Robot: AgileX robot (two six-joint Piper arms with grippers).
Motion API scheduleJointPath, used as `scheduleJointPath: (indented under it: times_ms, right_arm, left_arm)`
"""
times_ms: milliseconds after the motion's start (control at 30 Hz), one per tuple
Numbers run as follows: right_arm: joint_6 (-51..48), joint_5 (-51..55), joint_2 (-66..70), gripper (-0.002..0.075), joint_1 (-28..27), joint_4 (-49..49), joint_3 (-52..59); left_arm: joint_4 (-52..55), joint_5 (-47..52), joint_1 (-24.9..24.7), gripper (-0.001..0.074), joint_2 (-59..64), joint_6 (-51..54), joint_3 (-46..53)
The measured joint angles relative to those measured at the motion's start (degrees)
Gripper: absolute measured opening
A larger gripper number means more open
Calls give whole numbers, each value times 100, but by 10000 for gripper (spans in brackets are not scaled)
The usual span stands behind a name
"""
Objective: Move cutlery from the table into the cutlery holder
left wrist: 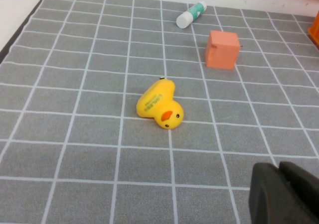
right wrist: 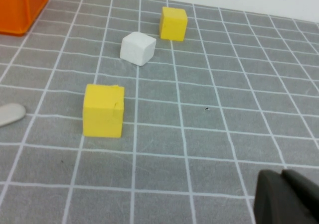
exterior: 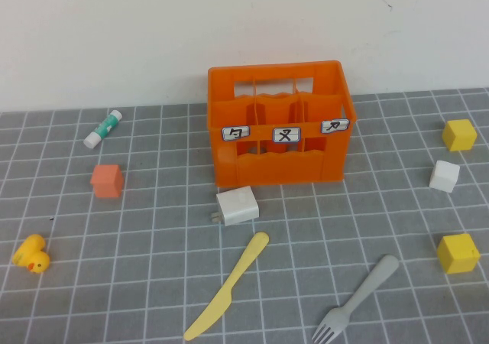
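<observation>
The bench carries every item, and neither piece of cutlery has been lifted yet, so the step in hand is judged to be the first approach and pick. The cutlery holder stands upright at the far side of the bench, well beyond both tools, with three open compartments behind its white labels. The knife lies flat and diagonal on the near side, just short of the white adapter, which rests just in front of the holder. The fork lies flat beside the knife, tines toward the robot, with its handle tip showing in the right wrist view ahead of the right tool. Both tools are outside the high view. The left tool hovers empty above the bench with the yellow duck ahead of it; both tools are closed. A sound pick would grip across the handle at mid-length, lift clear, tip the piece upright, and lower it into one compartment without striking the rim.
</observation>
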Motion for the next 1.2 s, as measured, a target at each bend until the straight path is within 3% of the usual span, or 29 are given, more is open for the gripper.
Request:
scheduleJointPath:
  times_ms: [167, 300, 633, 867, 967, 1200]
  right_arm:
    - [0, -31, 0, -3, 0, -12, 0]
    - [0, -665, 0, -3, 0, -120, 38]
    - [-234, -4477, 0, -3, 0, -262, 38]
    - [407, -6449, 0, -3, 0, -94, 38]
    - [512, -6695, 0, -3, 0, 130, 38]
    - [536, -6660, 0, -3, 0, 441, -226]
  left_arm:
    - [45, -12, 0, -1, 0, 0, 0]
    - [56, -472, 0, -1, 0, 0, 39]
    - [56, -3575, 0, -1, 0, 0, 49]
    - [44, -4459, 0, -1, 0, 0, 49]
    - [35, -4448, 0, -1, 0, -203, 49]
    - [24, -4979, 0, -1, 0, -1874, 49]
